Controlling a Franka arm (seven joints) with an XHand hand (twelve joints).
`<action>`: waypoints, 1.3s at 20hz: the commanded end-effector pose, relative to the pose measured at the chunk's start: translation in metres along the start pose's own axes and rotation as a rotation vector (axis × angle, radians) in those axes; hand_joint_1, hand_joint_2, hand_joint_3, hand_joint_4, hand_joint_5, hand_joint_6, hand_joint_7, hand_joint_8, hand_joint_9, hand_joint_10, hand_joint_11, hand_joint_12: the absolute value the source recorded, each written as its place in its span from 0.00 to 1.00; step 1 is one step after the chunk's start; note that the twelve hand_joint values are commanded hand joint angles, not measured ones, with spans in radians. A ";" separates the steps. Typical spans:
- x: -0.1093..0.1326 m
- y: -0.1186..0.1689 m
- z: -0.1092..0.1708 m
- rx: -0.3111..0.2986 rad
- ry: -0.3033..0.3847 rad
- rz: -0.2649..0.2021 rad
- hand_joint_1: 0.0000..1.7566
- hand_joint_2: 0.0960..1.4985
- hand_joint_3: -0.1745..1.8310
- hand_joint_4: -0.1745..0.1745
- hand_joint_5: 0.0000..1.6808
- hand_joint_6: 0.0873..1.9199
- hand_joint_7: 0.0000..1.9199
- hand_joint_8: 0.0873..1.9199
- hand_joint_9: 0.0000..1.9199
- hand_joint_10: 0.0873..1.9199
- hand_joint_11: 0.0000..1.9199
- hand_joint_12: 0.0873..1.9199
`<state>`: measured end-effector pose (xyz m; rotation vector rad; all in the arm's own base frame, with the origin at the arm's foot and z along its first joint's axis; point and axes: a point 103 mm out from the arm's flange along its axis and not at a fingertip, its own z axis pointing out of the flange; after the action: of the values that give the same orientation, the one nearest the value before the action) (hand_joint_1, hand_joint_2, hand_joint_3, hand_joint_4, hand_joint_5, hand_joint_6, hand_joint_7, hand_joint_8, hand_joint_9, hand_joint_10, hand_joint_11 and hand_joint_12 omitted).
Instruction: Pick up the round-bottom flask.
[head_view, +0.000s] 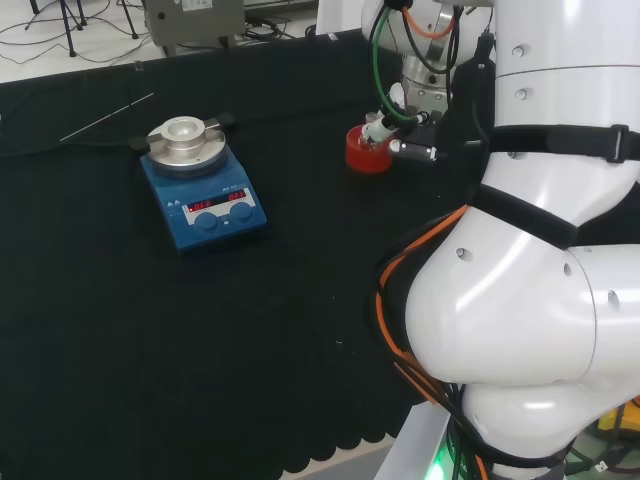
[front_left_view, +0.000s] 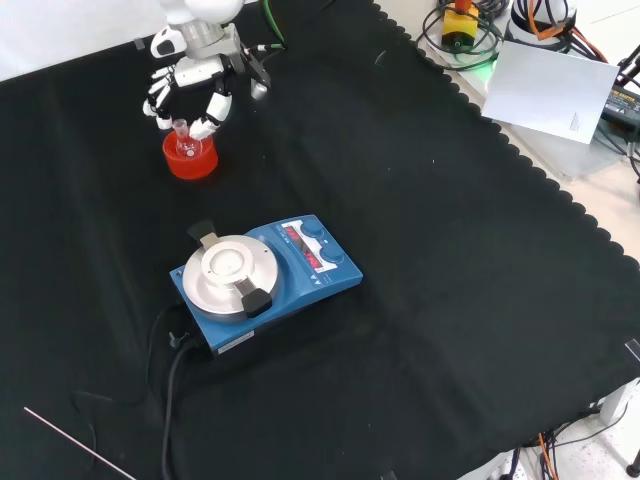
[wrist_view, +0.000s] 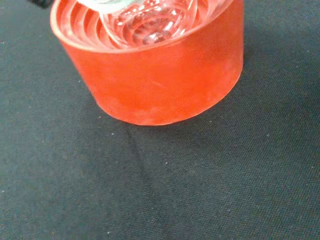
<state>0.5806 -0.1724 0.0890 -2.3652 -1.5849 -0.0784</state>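
A clear round-bottom flask (front_left_view: 182, 135) sits in a red ribbed ring stand (front_left_view: 190, 158) near the cloth's far left in the front view. In the wrist view its glass bulb (wrist_view: 150, 22) rests inside the stand (wrist_view: 160, 85). The hand (front_left_view: 192, 82) hangs right above the flask. Its fingers (front_left_view: 157, 103) reach down on one side of the neck and its thumb on the other, with a small gap to the glass. In the head view the hand (head_view: 378, 127) is just over the stand (head_view: 367, 150), beside the arm's white links.
A blue hotplate stirrer (front_left_view: 265, 275) with a round metal top stands mid-cloth, its black cable trailing toward the front edge; in the head view this stirrer (head_view: 205, 195) is left of the stand. A thin rod (front_left_view: 80, 445) lies near the cloth's corner.
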 end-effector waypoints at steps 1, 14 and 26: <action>-0.002 0.000 -0.001 -0.054 0.017 0.020 0.50 0.49 0.37 0.35 0.37 0.31 0.13 0.32 0.22 0.33 0.03 0.69; 0.008 0.003 0.001 -0.050 0.030 -0.008 0.50 0.48 0.38 0.35 0.36 0.34 0.14 0.32 0.22 0.33 0.04 0.69; 0.015 0.001 0.005 -0.112 -0.004 -0.020 0.53 0.53 0.34 0.63 0.50 0.42 0.17 0.32 0.25 0.33 0.05 0.69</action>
<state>0.5876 -0.1620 0.0882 -2.3918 -1.6033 -0.1628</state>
